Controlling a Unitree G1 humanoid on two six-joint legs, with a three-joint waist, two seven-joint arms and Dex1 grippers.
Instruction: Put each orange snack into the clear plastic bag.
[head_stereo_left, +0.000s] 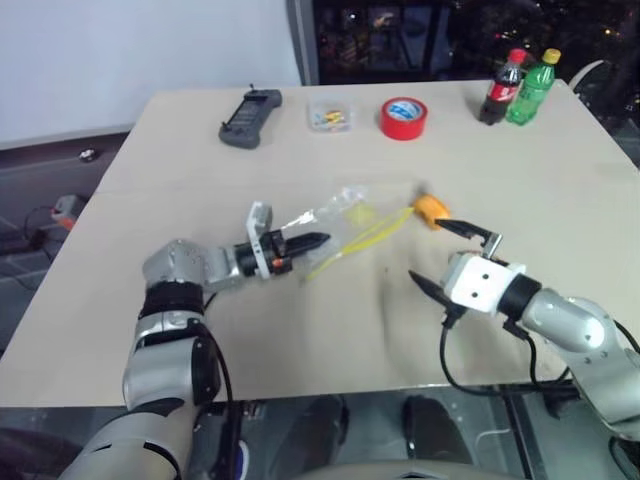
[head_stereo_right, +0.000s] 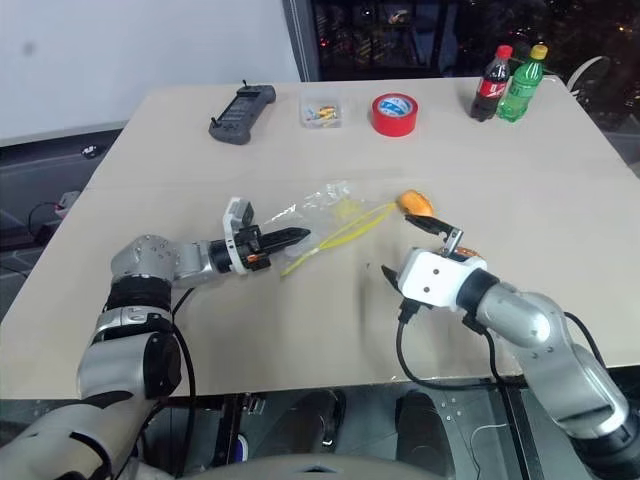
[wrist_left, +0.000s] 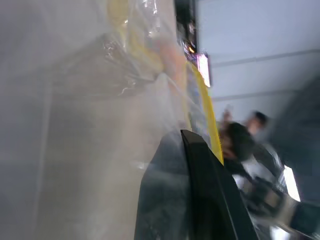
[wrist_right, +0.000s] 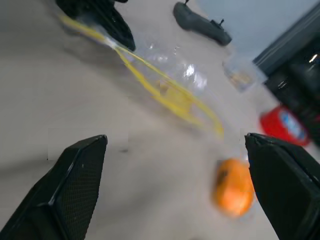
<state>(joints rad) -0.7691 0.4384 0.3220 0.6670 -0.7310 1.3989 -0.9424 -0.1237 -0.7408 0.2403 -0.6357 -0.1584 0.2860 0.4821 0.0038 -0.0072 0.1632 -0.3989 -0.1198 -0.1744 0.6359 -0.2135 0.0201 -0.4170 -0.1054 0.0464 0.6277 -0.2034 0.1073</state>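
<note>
Orange snack (head_stereo_left: 432, 209): one rounded orange piece lies on the table (head_stereo_left: 300, 340), just past the right gripper's far fingertip and at the far end of the bag's yellow strip.
Clear plastic bag (head_stereo_left: 345, 215): flat and crinkled on the table, running from the left gripper's tips toward the snack; its yellow zip strip (head_stereo_left: 358, 242) stretches between the two.
Left gripper (head_stereo_left: 316, 241): fingers pressed together, pinching the near edge of the bag.
Right gripper (head_stereo_left: 445, 256): fingers spread wide, nothing between them, near the snack without touching it.
Beyond both grippers, far side of the table: black controller (head_stereo_left: 250, 117), small clear box (head_stereo_left: 331, 116), red tape roll (head_stereo_left: 403, 118), cola bottle (head_stereo_left: 502, 87), green bottle (head_stereo_left: 532, 86).
</note>
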